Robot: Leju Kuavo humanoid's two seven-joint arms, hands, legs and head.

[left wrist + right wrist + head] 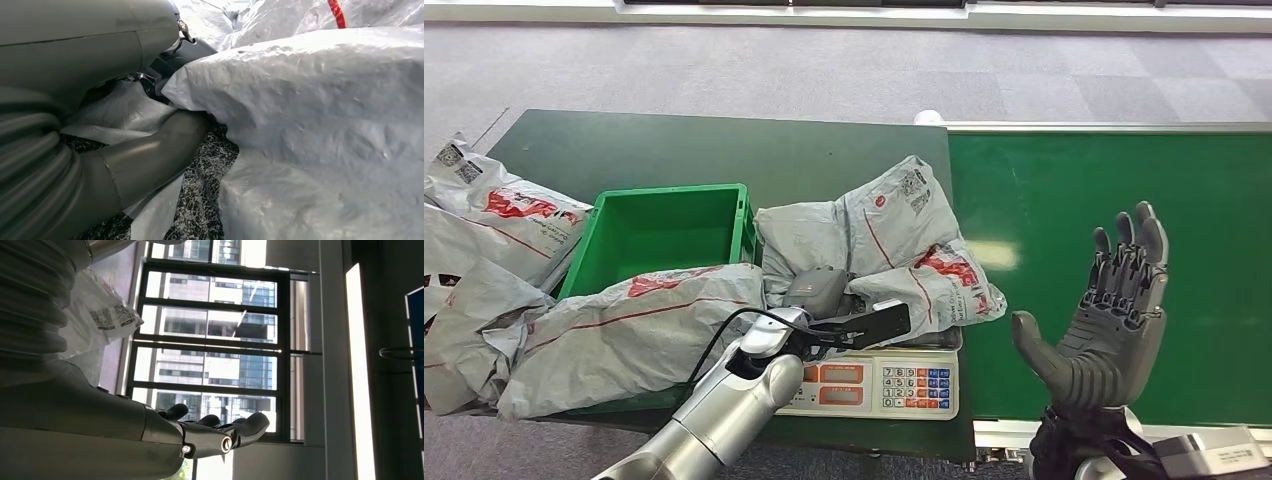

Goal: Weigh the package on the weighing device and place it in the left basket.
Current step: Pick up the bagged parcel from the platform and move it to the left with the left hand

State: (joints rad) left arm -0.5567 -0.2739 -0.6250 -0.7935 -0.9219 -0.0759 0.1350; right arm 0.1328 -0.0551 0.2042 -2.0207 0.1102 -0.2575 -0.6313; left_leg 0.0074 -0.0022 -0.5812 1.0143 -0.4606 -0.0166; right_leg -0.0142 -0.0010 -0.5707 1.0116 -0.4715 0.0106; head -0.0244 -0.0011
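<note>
A: Where is the package (894,255)?

B: It lies crumpled on the weighing device (884,380), a flat scale with a keypad at the table's (714,150) front edge. It is grey, wrinkled plastic film with red print and a code label.

A: And the left hand (819,300)?

B: Pressed against the package's near side. In the left wrist view its smooth grey thumb (150,155) lies against the crinkled film, but I cannot tell whether the fingers have closed on it.

A: The right hand (1104,310)?

B: Raised over the smooth green conveyor belt (1114,180), dark ribbed fingers spread, holding nothing.

A: The left basket (664,230)?

B: A green, rectangular, hard plastic crate just beside the package, with a long grey mailer bag (614,335) draped over its front rim.
</note>
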